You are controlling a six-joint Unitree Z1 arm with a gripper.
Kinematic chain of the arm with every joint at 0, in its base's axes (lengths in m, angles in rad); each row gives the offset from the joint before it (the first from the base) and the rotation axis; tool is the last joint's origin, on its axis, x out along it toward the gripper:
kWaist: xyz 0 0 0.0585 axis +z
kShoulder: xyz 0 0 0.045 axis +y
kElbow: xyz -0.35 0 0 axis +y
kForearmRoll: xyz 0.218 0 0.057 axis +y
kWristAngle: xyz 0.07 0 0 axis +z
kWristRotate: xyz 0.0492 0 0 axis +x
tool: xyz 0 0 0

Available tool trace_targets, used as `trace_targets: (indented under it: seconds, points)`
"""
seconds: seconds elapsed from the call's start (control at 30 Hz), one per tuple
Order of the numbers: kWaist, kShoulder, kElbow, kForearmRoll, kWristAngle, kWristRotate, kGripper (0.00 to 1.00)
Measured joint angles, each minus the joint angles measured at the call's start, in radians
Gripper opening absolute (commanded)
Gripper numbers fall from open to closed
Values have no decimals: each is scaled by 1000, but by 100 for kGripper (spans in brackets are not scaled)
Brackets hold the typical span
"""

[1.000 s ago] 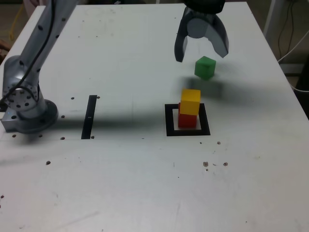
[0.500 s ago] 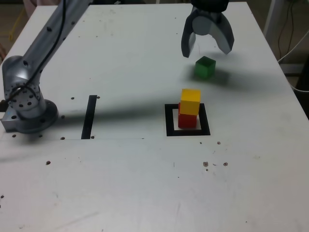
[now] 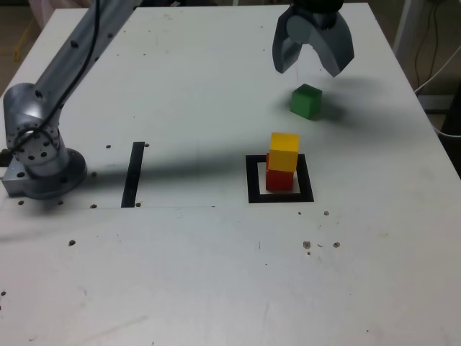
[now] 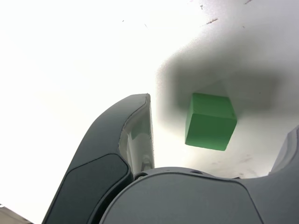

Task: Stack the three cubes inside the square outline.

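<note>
The yellow cube (image 3: 284,151) sits on the red cube (image 3: 279,179) inside the black square outline (image 3: 279,196) right of centre in the exterior view. Farther back, the green cube (image 3: 306,101) (image 4: 210,121) rests alone on the white table. My gripper (image 3: 312,71) (image 4: 219,105) hangs open just above and behind the green cube, holding nothing. In the wrist view the green cube lies on the table between the two spread fingers (image 4: 135,135), apart from both.
The arm's grey base (image 3: 36,155) stands at the exterior view's left, its link reaching across the back. A thin black strip (image 3: 133,174) lies left of centre. Cables (image 3: 439,65) hang off the table's right edge.
My gripper has moved toward the back of the table and slightly to the exterior view's right, staying open. The three cubes have stayed where they were.
</note>
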Motion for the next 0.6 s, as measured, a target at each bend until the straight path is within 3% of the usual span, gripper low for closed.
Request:
trace_targets:
  seconds: [0.6]
  points:
    - [-34, 8, 36, -21, -7, -6, 98]
